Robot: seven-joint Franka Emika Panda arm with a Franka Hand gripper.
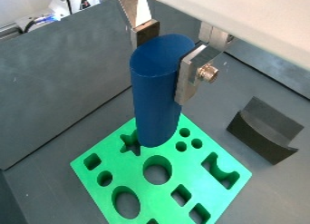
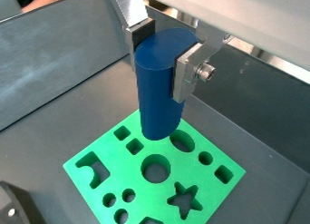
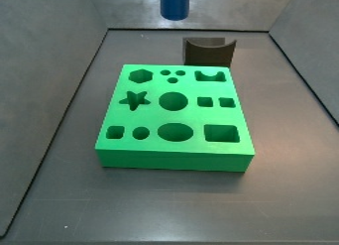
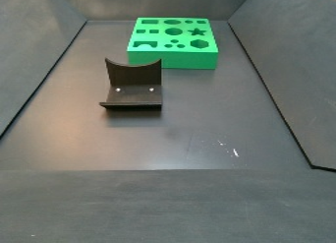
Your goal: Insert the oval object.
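Observation:
My gripper (image 1: 168, 53) is shut on the oval object (image 1: 158, 92), a tall smooth blue peg held upright by its upper part; both wrist views show this, and the gripper (image 2: 164, 55) grips the peg (image 2: 161, 82) between a silver finger plate (image 1: 190, 75) and the finger opposite. The peg hangs above the green block (image 1: 206, 187), whose top carries several shaped holes. In a side view only the peg's lower end (image 3: 173, 3) shows, high above the block's far edge (image 3: 172, 158). The gripper is out of view in both side views.
A dark grey curved block (image 3: 209, 51) stands on the floor just behind the green block; it also shows in a side view (image 4: 132, 85) and in a wrist view (image 1: 264, 128). Grey walls enclose the dark floor. The green block shows at the far end (image 4: 171, 58).

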